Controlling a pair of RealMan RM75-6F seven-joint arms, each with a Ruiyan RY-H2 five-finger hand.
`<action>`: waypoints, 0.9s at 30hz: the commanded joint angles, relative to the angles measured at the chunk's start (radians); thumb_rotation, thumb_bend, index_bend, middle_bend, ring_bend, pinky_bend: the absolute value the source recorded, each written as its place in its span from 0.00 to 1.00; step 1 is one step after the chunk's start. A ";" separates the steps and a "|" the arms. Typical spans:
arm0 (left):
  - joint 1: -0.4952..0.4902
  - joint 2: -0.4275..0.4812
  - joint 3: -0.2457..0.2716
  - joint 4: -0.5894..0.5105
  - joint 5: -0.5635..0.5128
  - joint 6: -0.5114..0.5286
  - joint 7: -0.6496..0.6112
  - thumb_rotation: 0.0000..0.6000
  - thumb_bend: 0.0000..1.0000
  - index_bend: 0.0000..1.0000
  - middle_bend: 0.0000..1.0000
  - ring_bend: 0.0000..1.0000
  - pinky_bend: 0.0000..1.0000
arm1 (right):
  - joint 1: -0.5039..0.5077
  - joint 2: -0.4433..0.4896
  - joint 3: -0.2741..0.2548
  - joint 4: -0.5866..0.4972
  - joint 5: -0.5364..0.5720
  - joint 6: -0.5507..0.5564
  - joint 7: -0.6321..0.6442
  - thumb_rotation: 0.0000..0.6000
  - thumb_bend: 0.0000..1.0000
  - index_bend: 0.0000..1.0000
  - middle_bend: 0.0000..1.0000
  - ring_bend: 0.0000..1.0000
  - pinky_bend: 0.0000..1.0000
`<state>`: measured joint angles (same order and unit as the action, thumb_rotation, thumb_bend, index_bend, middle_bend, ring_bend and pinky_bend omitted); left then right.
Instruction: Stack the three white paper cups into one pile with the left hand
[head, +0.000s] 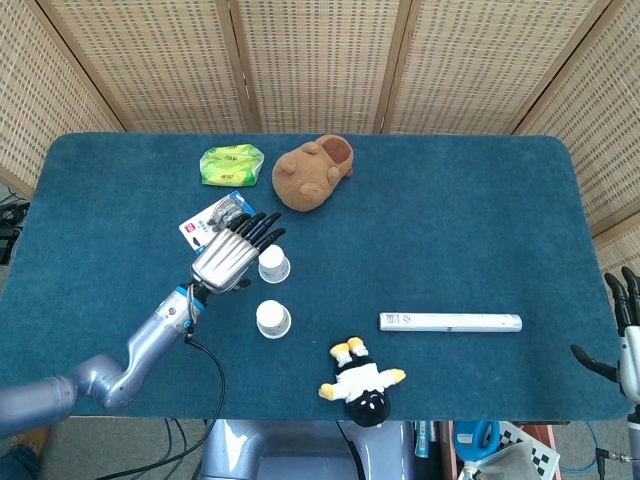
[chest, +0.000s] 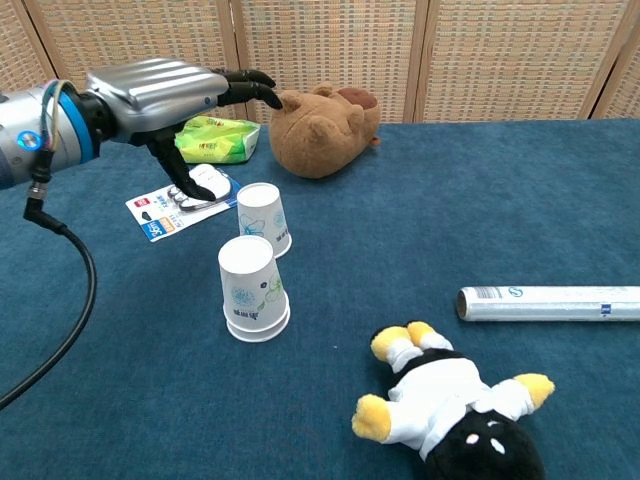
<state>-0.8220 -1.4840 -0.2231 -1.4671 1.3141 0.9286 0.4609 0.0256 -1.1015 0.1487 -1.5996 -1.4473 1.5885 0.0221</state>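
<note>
Left hand (chest: 165, 88): raised above the bench, fingers spread and extended, grasping nothing; in the head view (head: 228, 256) it sits just left of the far cup, over the blister pack.
Right hand (head: 626, 318): at the right edge of the head view, beyond the bench corner, fingers apart, nothing in it; does not show in the chest view.
Far cup (chest: 263, 220): white paper cup, upside down on the bench, standing alone; head view (head: 272, 265).
Near cup (chest: 251, 288): white paper cup, upside down, in front of the far cup and apart from it; a doubled rim at its base suggests two cups nested, but this cannot be confirmed; head view (head: 272, 319).
Bench (chest: 480, 190): covered in dark blue cloth.
Blister pack (chest: 172, 205): flat on the bench left of the far cup, partly under the left hand.
Green packet (chest: 212, 139): at the back left, beside the brown plush.
Brown plush (chest: 325, 130): lying at the back centre.
White tube (chest: 550, 303): lying lengthwise at the right, well apart from the cups.
Penguin plush (chest: 450, 400): on its back at the near edge, right of the near cup.
</note>
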 joint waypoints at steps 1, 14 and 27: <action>-0.043 -0.085 -0.021 0.107 -0.076 -0.054 -0.012 1.00 0.16 0.10 0.02 0.09 0.15 | 0.002 -0.001 0.005 0.005 0.016 -0.010 0.004 1.00 0.00 0.00 0.00 0.00 0.00; -0.116 -0.209 -0.021 0.318 -0.159 -0.153 -0.070 1.00 0.16 0.13 0.13 0.16 0.21 | 0.015 0.000 0.029 0.031 0.073 -0.048 0.022 1.00 0.00 0.00 0.00 0.00 0.00; -0.137 -0.261 -0.022 0.372 -0.214 -0.125 -0.015 1.00 0.16 0.44 0.49 0.44 0.32 | 0.017 -0.001 0.030 0.038 0.080 -0.054 0.029 1.00 0.00 0.00 0.00 0.00 0.00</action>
<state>-0.9576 -1.7451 -0.2436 -1.0894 1.1063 0.8000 0.4427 0.0430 -1.1031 0.1790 -1.5612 -1.3668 1.5338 0.0515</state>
